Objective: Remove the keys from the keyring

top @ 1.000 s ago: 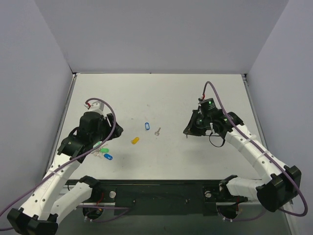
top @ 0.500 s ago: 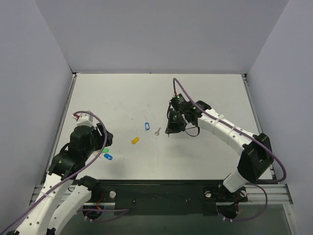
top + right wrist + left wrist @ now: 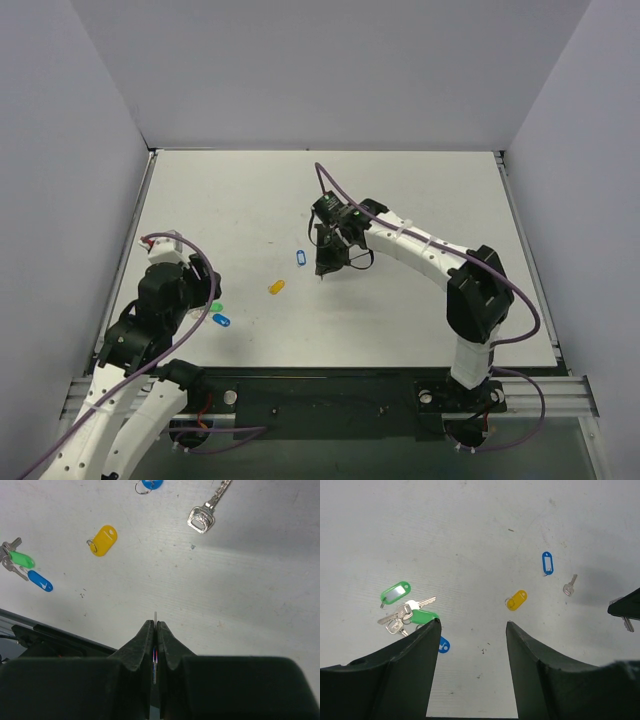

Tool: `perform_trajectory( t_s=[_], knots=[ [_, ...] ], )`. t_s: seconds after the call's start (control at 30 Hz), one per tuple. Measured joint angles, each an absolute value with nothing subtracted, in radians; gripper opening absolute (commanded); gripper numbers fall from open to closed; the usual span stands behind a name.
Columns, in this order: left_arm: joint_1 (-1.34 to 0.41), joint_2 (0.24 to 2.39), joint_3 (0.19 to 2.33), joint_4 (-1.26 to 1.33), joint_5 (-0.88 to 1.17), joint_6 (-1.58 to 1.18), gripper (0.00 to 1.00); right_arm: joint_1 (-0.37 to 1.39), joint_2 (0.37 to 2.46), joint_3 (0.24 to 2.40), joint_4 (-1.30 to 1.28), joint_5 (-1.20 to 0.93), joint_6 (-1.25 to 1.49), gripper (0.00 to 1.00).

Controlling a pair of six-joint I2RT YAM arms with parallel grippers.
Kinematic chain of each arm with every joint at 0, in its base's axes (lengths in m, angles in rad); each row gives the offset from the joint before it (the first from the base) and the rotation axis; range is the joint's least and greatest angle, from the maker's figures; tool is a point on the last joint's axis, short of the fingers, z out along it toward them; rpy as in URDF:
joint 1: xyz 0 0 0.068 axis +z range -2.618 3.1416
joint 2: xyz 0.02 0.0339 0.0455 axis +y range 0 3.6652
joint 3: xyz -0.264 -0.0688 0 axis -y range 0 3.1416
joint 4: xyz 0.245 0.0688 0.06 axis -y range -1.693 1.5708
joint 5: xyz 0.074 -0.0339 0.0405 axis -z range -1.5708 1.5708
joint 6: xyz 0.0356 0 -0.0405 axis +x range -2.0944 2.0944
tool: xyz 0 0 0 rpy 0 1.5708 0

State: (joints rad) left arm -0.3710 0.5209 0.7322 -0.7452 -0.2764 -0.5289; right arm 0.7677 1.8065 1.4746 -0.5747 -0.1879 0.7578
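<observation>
The yellow-orange keyring (image 3: 517, 600) lies flat on the table with only its thin ring on it; it also shows in the top view (image 3: 277, 286) and the right wrist view (image 3: 103, 540). A loose silver key (image 3: 569, 586) lies right of it, also seen in the right wrist view (image 3: 202, 517). My right gripper (image 3: 155, 623) is shut on another thin silver key seen edge-on, held well above the table, roughly over the loose key, which is hidden in the top view under the gripper (image 3: 322, 266). My left gripper (image 3: 473, 625) is open and empty, near and left of the keyring.
A blue tag (image 3: 547, 562) lies beyond the yellow keyring. A bunch of keys (image 3: 397, 620) with two green tags (image 3: 396, 592) and a blue tag (image 3: 443, 645) lies by my left fingertip (image 3: 432, 630). Walls enclose the left, back and right sides.
My right arm has swept left across the table with the key in its jaws, ending over the loose key. My left arm has pulled back toward the near left.
</observation>
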Motion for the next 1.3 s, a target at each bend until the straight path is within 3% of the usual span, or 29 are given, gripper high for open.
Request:
perform_trajectory(
  t_s=[0.17, 0.23, 0.3, 0.37, 0.67, 0.73, 0.77, 0.8, 0.93, 1.07, 1.3],
  knots=[
    [-0.348, 0.517, 0.73, -0.741, -0.27, -0.514, 0.64, 0.775, 1.871, 1.537, -0.588, -0.191, 0.758, 0.0],
    [-0.342, 0.515, 0.73, -0.737, -0.262, -0.511, 0.64, 0.775, 1.891, 1.565, -0.592, -0.191, 0.758, 0.08],
    [-0.338, 0.513, 0.73, -0.736, -0.254, -0.509, 0.64, 0.775, 1.906, 1.586, -0.592, -0.192, 0.759, 0.27],
    [-0.337, 0.513, 0.729, -0.734, -0.248, -0.508, 0.64, 0.775, 1.917, 1.601, -0.591, -0.194, 0.76, 0.36],
    [-0.337, 0.513, 0.725, -0.722, -0.231, -0.498, 0.63, 0.78, 1.921, 1.621, -0.593, -0.21, 0.755, 0.5],
    [-0.337, 0.513, 0.725, -0.722, -0.231, -0.494, 0.63, 0.78, 1.921, 1.622, -0.593, -0.213, 0.755, 0.59],
    [-0.337, 0.513, 0.725, -0.722, -0.23, -0.493, 0.63, 0.78, 1.921, 1.623, -0.594, -0.216, 0.756, 0.79],
    [-0.337, 0.513, 0.725, -0.722, -0.23, -0.493, 0.63, 0.781, 1.921, 1.625, -0.592, -0.216, 0.755, 0.87],
    [-0.337, 0.513, 0.725, -0.722, -0.229, -0.492, 0.63, 0.795, 1.929, 1.671, -0.643, -0.134, 0.73, 0.9],
    [-0.336, 0.513, 0.725, -0.722, -0.228, -0.492, 0.63, 0.859, 1.995, 1.877, -0.715, -0.039, 0.675, 0.82],
    [-0.332, 0.513, 0.725, -0.722, -0.228, -0.492, 0.63, 0.87, 1.992, 1.837, -0.709, -0.034, 0.675, 0.82]
  ],
)
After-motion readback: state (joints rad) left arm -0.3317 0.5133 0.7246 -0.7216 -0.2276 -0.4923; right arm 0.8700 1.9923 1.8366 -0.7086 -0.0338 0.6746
